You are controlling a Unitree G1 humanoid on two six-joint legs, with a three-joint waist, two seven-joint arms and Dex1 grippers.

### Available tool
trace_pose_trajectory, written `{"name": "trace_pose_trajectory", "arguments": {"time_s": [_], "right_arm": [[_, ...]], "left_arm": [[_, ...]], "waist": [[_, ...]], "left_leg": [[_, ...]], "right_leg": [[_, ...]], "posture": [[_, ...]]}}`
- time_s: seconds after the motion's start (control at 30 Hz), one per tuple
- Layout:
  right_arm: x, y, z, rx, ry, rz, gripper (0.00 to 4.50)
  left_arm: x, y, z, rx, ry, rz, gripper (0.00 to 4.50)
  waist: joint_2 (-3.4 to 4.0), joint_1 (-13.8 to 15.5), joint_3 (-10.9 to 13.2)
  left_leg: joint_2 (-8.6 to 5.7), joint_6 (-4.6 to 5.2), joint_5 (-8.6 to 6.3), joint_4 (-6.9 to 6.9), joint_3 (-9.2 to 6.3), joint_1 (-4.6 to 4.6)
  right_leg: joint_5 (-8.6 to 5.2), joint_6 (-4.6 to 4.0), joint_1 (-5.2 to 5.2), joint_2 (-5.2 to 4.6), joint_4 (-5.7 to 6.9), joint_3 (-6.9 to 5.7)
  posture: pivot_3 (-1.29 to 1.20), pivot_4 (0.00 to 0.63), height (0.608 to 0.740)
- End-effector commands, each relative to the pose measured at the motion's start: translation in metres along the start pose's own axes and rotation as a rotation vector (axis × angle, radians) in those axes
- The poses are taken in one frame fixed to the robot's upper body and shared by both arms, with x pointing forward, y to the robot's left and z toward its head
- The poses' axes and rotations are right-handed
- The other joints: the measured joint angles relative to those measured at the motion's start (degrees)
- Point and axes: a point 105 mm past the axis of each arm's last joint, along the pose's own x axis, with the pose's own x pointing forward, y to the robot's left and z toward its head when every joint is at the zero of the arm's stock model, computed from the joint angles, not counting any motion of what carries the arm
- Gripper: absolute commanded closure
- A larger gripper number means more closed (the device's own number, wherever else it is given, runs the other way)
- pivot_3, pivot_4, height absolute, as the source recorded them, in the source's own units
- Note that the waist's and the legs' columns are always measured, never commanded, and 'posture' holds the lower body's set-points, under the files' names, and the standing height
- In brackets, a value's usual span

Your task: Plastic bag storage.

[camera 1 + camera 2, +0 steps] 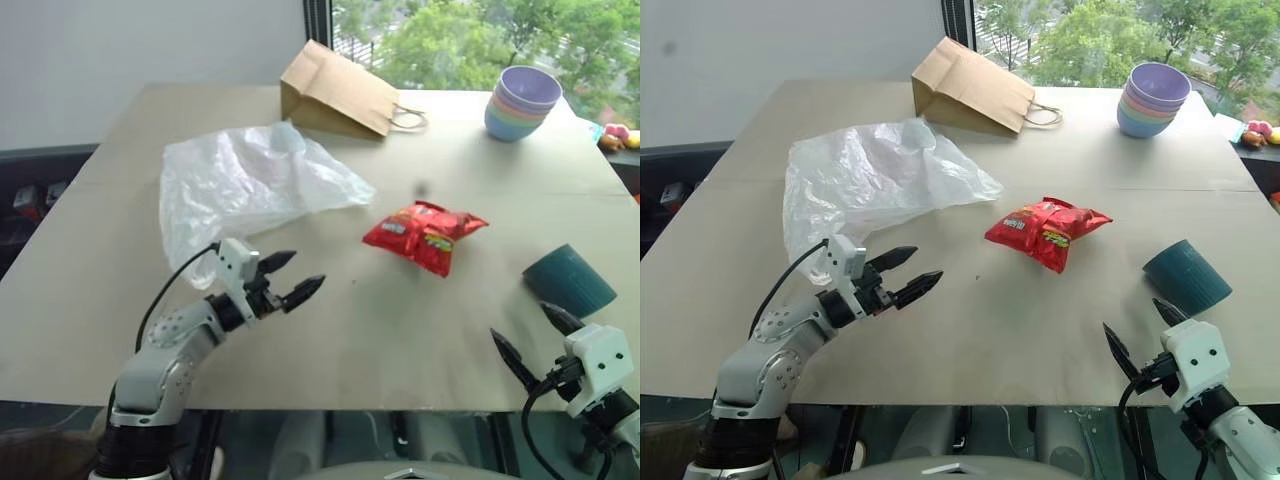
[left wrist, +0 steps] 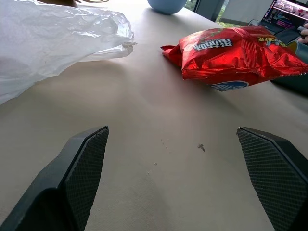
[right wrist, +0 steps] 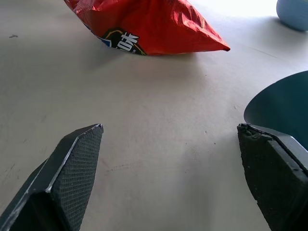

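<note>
Both grippers hover spread and empty above the table's (image 1: 330,360) near edge: the right gripper (image 1: 530,342) beside a tipped teal cup (image 1: 570,280), the left gripper (image 1: 288,278) just short of the plastic bag (image 1: 245,185), which lies crumpled ahead. Best pinch gathered film at its near corner, clear of the red snack packet (image 1: 425,235).

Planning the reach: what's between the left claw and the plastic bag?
Nothing: the left claw hangs just short of the plastic bag's near edge, bare table between, in the left eye view.
</note>
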Motion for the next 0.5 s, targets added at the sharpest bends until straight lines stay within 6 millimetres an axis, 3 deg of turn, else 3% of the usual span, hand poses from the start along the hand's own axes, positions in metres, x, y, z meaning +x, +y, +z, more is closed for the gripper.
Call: {"name": "trace_pose_trajectory", "arguments": {"time_s": [0.03,0.17,0.27,0.37,0.5], "right_arm": [[0.005,-0.001,0.009,-0.016,-0.056,-0.005,0.0],[0.013,0.009,0.024,0.002,-0.158,0.054,0.0],[0.015,0.029,0.059,0.003,-0.305,0.174,0.0],[0.014,0.047,0.091,-0.103,-0.443,0.275,0.0],[0.012,0.064,0.12,-0.072,-0.541,0.407,0.0]], "left_arm": [[-0.001,-0.002,0.02,0.08,-0.061,0.014,0.04],[0.007,0.017,0.042,0.196,-0.11,0.15,0.04],[0.009,0.041,0.05,0.249,-0.084,0.294,0.04],[0.012,0.06,0.055,0.312,-0.026,0.376,0.04],[0.013,0.082,0.061,0.523,0.079,0.43,0.04]], "waist": [[0.0,-0.05,0.0],[-0.02,-0.12,0.0],[-0.01,-0.17,0.0],[-0.06,-0.37,0.02],[-0.12,-0.33,0.02]], "left_leg": [[0.0,0.0,0.0,0.0,0.0,0.0],[0.01,0.0,0.0,0.03,-0.03,0.06],[-0.02,0.0,0.0,0.03,-0.04,0.09],[-0.03,0.01,0.01,0.02,-0.04,0.07],[-0.05,0.01,0.01,0.03,-0.08,0.09]], "right_leg": [[0.0,0.0,0.0,0.0,0.0,0.0],[0.0,0.0,0.04,0.04,0.01,-0.01],[0.0,0.01,0.08,0.06,0.04,0.0],[0.01,0.01,0.06,0.09,0.04,0.01],[0.01,0.01,0.08,0.13,0.06,0.01]], "posture": [[0.0,0.15,0.74],[0.0,0.15,0.74],[0.0,0.15,0.74],[0.0,0.15,0.74],[0.0,0.15,0.74]]}}
